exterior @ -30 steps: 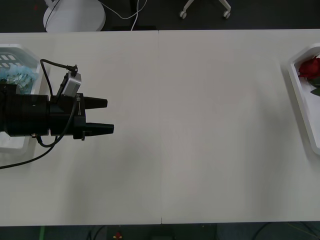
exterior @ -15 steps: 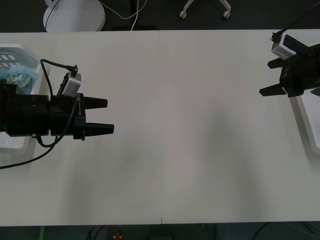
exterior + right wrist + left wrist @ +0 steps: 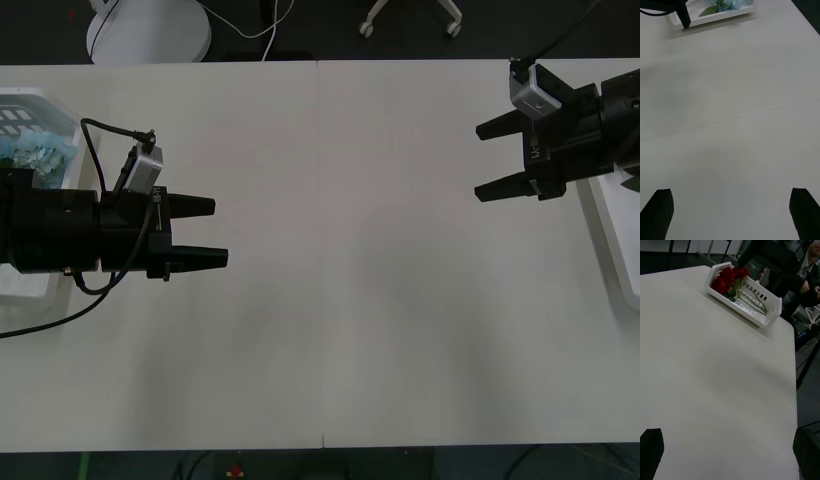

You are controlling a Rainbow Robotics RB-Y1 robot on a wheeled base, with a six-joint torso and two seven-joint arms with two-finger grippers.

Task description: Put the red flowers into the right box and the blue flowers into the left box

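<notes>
The left box (image 3: 45,101) sits at the table's far left edge with the blue flowers (image 3: 33,152) lying in it. Both also appear in the right wrist view: the left box (image 3: 718,15) and blue flowers (image 3: 724,4). My left gripper (image 3: 217,232) hovers just right of that box, open and empty; one of its fingers (image 3: 684,17) is seen from the other arm. The right box (image 3: 606,232) lies at the far right edge, partly under my right arm. Red flowers (image 3: 727,278) rest inside the right box (image 3: 769,318). My right gripper (image 3: 480,163) hangs left of that box, open and empty.
A seam (image 3: 318,260) runs down the middle of the white table, with wide bare surface between the two grippers. Beyond the far edge stand a white round base (image 3: 150,36) and a chair's castors (image 3: 411,22).
My right arm has come in from the right edge and moved left, out over the table, now covering the red flower seen earlier in the right box. The left arm has stayed still.
</notes>
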